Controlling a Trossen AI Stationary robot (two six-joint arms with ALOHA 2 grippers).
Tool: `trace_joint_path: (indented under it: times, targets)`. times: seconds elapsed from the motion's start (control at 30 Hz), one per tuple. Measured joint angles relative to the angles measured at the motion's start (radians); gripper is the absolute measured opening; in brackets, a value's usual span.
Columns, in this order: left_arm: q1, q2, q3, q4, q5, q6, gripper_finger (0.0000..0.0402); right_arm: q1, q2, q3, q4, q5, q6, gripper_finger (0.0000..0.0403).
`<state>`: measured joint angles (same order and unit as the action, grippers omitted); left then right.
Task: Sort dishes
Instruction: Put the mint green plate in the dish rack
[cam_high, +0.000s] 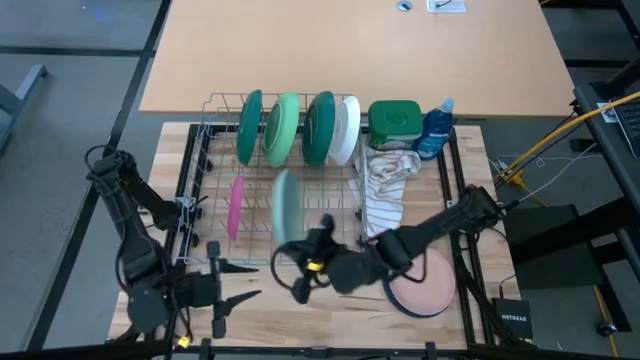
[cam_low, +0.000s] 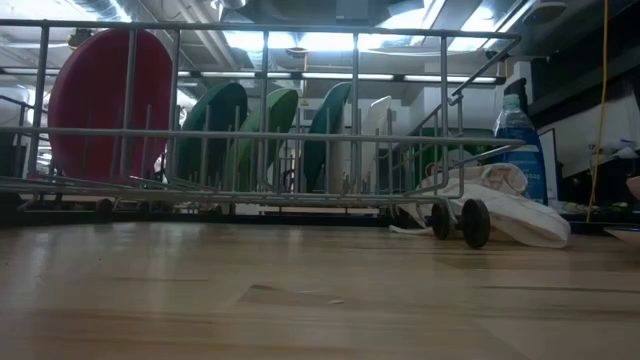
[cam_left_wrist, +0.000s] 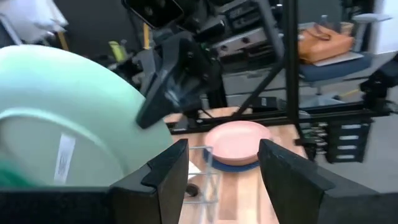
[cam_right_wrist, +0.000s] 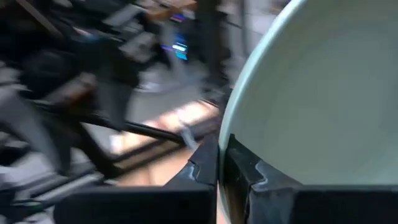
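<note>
In the wire dish rack (cam_high: 210, 160), dark green (cam_high: 250, 125), light green (cam_high: 283, 128), dark green (cam_high: 320, 128) and white (cam_high: 347, 130) plates stand on edge in the far row. A pink plate (cam_high: 236, 207) stands in the near row. My right gripper (cam_high: 308, 247) is shut on a pale teal plate (cam_high: 287, 205) over the rack's near part. My left gripper (cam_high: 238, 282) is open over the table's near left, with nothing between its fingers. A pink plate (cam_high: 425, 280) lies on a navy one at the near right. My right gripper pinches the pale teal plate's rim (cam_right_wrist: 225, 130) between its two fingers, one on each face. The fingers come about level from the table's near right. The plate (cam_left_wrist: 68, 118) stands on edge in the hold, over the rack. I cannot tell whether its lower edge touches the wires.
A green lidded tub (cam_high: 395, 120) and a blue spray bottle (cam_high: 437, 128) stand at the far right of the rack. A beige-and-white cloth (cam_high: 385, 185) lies beside the rack. Bare wood shows along the near edge (cam_low: 300, 300).
</note>
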<state>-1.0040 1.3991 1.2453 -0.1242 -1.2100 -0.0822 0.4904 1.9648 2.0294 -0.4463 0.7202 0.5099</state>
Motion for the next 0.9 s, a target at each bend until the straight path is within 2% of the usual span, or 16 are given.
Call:
trace_joint_path:
  times: [0.17, 0.43, 0.57, 0.9]
  targets:
    - [-0.048, 0.0, 0.0, 0.002, -0.099, 0.008, 0.0184, -0.068, 0.0, -0.107, 0.334, -0.215, -0.13, 0.0009]
    - [-0.113, 0.0, 0.0, 0.003, -0.166, 0.005, 0.0184, -0.142, 0.001, -0.3, 0.751, -0.366, -0.11, 0.0009]
    - [-0.133, 0.0, 0.0, 0.003, -0.167, -0.009, 0.0184, -0.153, 0.001, -0.396, 0.927, -0.371, -0.075, 0.001]
    - [-0.146, 0.0, 0.0, 0.001, -0.167, -0.034, 0.0184, -0.151, 0.012, -0.574, 1.183, -0.274, -0.018, 0.001]
